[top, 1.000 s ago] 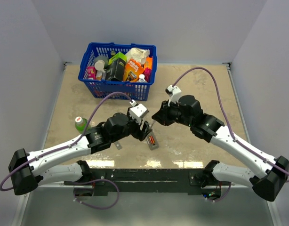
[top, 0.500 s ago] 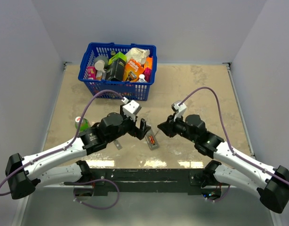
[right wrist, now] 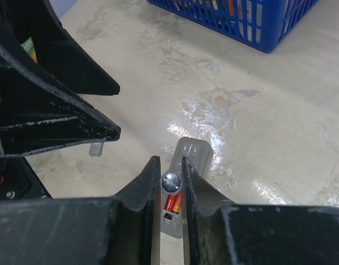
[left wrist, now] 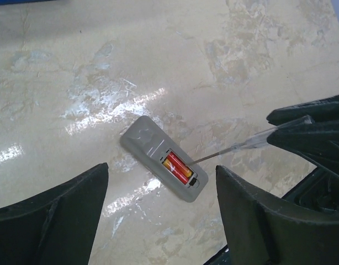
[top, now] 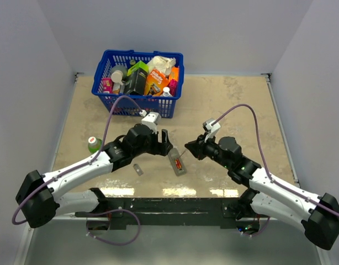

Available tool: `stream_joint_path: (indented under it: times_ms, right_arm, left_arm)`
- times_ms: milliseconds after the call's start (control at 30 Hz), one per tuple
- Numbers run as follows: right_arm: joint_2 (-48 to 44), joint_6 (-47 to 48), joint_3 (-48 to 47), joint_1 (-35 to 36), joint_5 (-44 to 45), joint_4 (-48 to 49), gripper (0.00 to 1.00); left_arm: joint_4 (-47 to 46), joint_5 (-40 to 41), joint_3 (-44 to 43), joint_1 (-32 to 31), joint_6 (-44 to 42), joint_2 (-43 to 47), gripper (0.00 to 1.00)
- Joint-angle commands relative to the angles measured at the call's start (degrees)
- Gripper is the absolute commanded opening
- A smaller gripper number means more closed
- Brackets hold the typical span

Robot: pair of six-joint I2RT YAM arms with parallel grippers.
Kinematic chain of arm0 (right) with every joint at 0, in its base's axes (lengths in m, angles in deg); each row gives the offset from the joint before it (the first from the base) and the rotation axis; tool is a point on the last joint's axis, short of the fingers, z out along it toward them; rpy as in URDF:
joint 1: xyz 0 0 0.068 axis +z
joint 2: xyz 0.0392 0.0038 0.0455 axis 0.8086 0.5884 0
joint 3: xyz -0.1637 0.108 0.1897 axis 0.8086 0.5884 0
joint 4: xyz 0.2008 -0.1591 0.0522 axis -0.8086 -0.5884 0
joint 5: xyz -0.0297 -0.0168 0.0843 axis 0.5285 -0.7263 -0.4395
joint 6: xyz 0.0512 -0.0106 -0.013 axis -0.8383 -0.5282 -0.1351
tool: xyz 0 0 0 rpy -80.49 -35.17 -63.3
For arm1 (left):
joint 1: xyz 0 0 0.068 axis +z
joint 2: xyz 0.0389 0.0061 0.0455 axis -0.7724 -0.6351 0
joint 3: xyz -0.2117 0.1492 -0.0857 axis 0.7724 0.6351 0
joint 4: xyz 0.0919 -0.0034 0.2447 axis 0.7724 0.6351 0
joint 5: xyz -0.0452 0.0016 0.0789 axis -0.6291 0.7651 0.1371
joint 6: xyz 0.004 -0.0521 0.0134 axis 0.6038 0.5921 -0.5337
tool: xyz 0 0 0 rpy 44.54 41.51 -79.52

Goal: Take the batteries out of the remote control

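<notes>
The left gripper [top: 167,143] is pointing toward two o'clock, jaws wide apart. The right gripper [top: 187,149], pointing toward ten o'clock, is pinching a thin stick [left wrist: 236,148].

In the left wrist view the back end of the stick [left wrist: 236,148] shows between the fingers of the right gripper [left wrist: 275,128], itself cut off at 3 o'clock, and the left gripper [left wrist: 162,167] has both fingers [left wrist: 53,221] cut off at 6 o'clock. In the right wrist view the right gripper covers the near end of the remote [right wrist: 194,152], leaving a sliver of the batteries [right wrist: 172,203]; from above they are too small to count.
</notes>
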Motion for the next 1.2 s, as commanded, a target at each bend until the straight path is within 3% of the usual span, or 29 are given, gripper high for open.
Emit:
stream_joint_path:
  times_ms: [0, 133, 333, 633, 1167]
  right_arm:
    - [0.2, 0.6, -1.0, 0.0, 3.6, 2.0, 0.0]
    - [2.1, -5.5, -3.2, 0.0, 10.2, -3.9, 0.0]
    - [2.2, -10.3, -3.6, 0.0, 10.8, -4.1, 0.0]
    - [6.9, -20.4, -8.5, 0.0, 14.3, -12.8, 0.0]
    - [9.2, -19.0, -8.2, 0.3, 15.2, -10.6, 0.0]
  left_arm:
    - [-0.7, -3.5, -0.6, 3.3, 6.0, -1.8, 0.8]
    - [-2.8, -6.1, 0.0, 3.7, 6.2, -4.8, 0.74]
    - [-3.5, -8.6, -0.8, 3.8, 6.0, -9.8, 0.69]
    - [-5.4, -7.4, 1.1, 4.0, 6.6, -12.0, 0.68]
    - [-11.8, -14.2, 3.1, 4.9, 9.7, -15.3, 0.59]
